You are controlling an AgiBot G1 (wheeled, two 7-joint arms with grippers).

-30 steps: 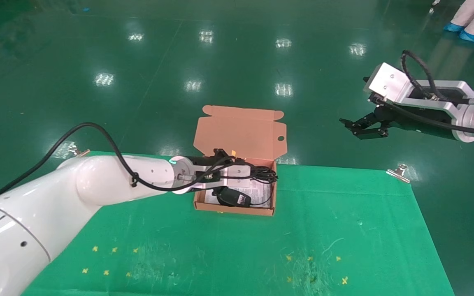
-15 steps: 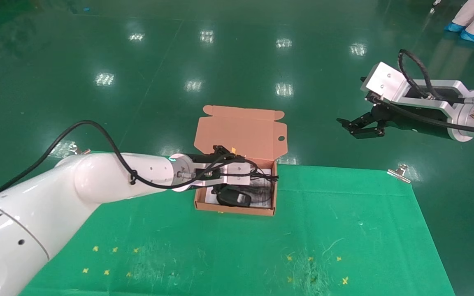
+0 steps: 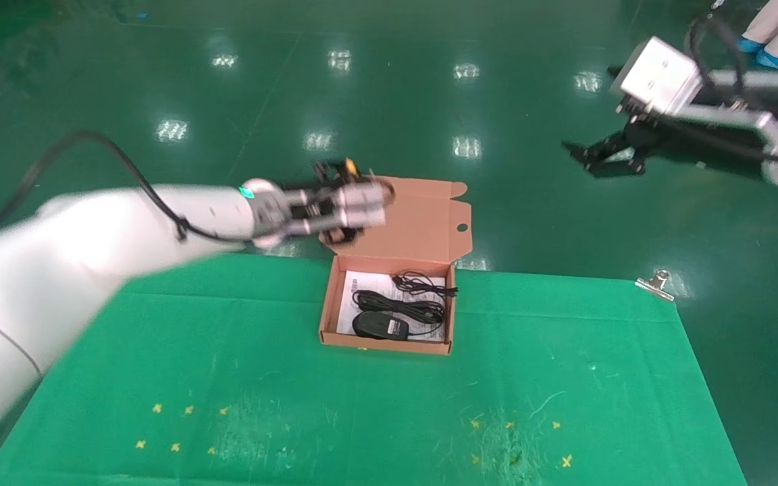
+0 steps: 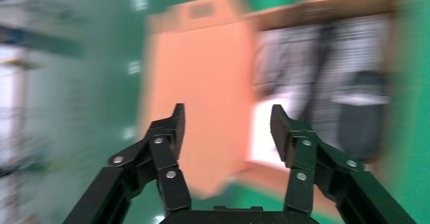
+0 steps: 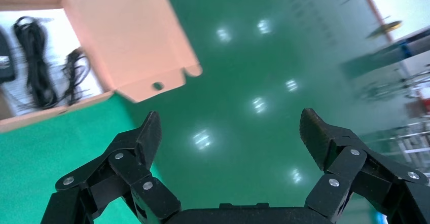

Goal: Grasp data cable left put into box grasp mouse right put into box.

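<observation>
The box (image 3: 389,334) sits at the far edge of the green mat (image 3: 564,378), holding the data cable (image 3: 426,283) behind the mouse (image 3: 380,325). The left gripper (image 3: 342,233) hangs spread and empty before the lid; the right gripper (image 3: 588,156), spread too, is beyond the far right corner

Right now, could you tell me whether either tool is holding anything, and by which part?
Nothing is held. The left tool is open above the box's lid, the right tool open off the table; data cable and mouse lie in the box.
</observation>
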